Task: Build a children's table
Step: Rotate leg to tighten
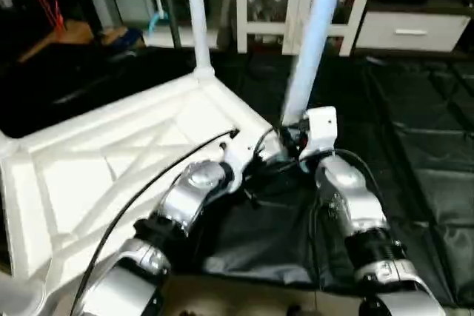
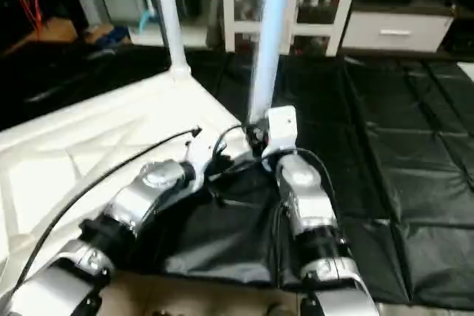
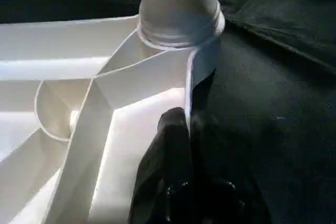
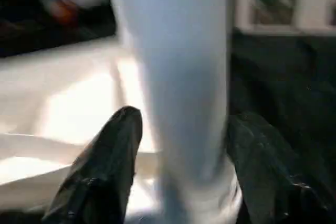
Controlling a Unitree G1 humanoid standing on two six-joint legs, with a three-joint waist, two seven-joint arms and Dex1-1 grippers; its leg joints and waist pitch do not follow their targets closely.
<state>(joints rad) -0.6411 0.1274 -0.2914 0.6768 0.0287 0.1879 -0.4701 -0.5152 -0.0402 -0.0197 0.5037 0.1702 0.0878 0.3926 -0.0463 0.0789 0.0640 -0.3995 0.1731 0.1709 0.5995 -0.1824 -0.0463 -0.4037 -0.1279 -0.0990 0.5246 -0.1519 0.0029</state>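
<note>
The top (image 1: pixel 96 168) is lying ribs-up at the frame's left, one leg (image 1: pixel 198 20) standing at its far corner. The right gripper (image 4: pixel 178 145), jaws closed around a second leg (image 1: pixel 311 42), is screwing it in. The left gripper (image 3: pixel 181 145), jaws closed on the rim, is steadying. Next judged: regripping, twisting.

White table top (image 1: pixel 111 153), X-ribbed; white legs (image 1: pixel 315 42); black floor mat (image 1: pixel 422 146).
</note>
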